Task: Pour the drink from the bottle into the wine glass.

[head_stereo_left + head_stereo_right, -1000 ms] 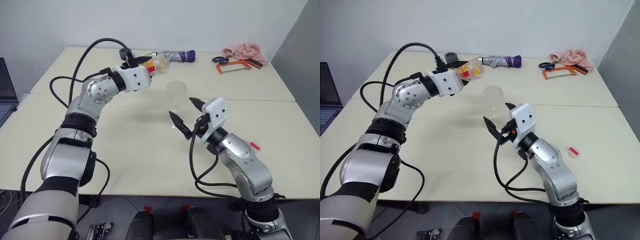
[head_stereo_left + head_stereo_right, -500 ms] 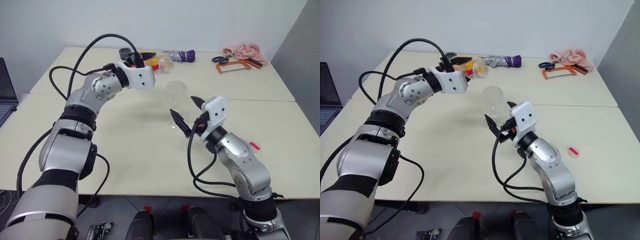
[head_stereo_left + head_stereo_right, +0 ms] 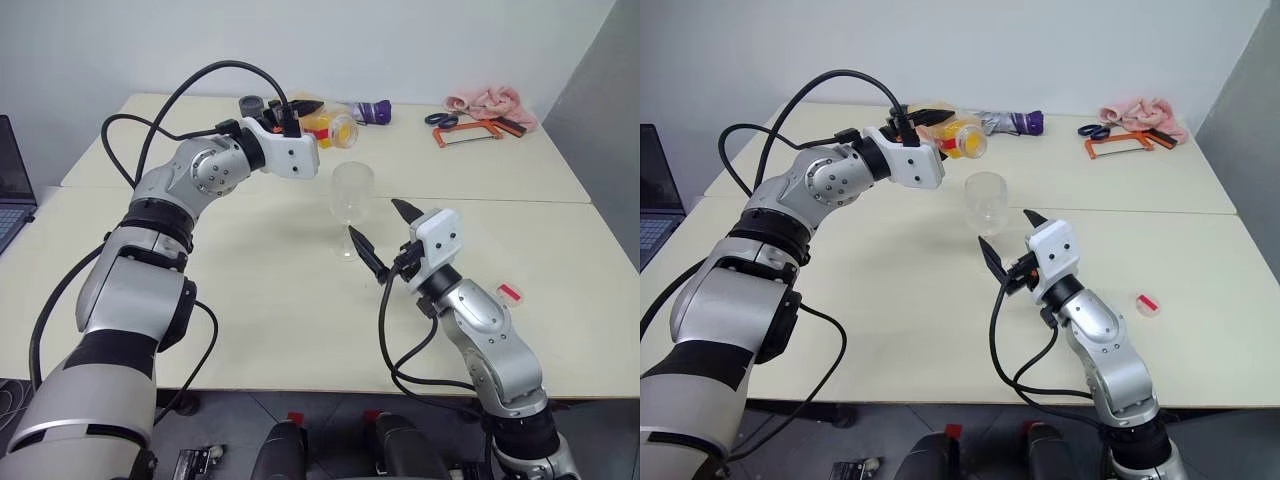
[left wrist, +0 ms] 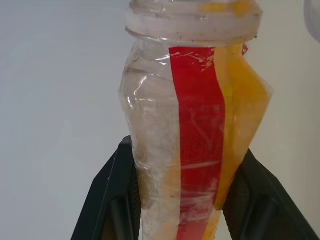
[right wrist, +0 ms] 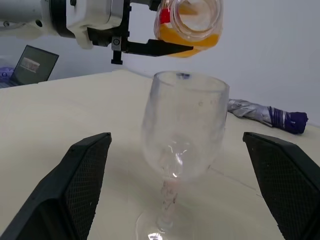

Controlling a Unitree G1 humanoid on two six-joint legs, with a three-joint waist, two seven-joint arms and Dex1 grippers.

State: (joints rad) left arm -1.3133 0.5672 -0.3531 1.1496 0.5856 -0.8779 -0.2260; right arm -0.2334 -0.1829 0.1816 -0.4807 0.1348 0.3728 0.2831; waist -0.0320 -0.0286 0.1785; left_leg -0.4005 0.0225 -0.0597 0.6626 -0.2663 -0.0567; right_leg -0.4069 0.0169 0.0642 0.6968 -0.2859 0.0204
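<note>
My left gripper (image 3: 304,112) is shut on the bottle (image 3: 335,128), holding it nearly level with its uncapped mouth just above and behind the wine glass (image 3: 351,200). The orange drink (image 5: 192,44) lies along the bottle's lower side, up to the mouth; I see no stream. In the left wrist view the bottle (image 4: 195,125) and its red label sit between the black fingers (image 4: 107,200). The glass stands upright on the table and its bowl looks empty. My right gripper (image 3: 387,235) is open beside the stem, not touching it.
A small red-and-white cap (image 3: 509,292) lies on the table to my right. Along the far edge are a folded umbrella (image 3: 368,111), a grey roll (image 3: 250,104), scissors (image 3: 438,118), an orange hacksaw (image 3: 470,131) and a pink cloth (image 3: 487,100). A laptop (image 3: 10,185) sits far left.
The left gripper has carried the bottle right and up, rolling it so the mouth is over the glass. The right gripper stays open and has eased slightly off the stem.
</note>
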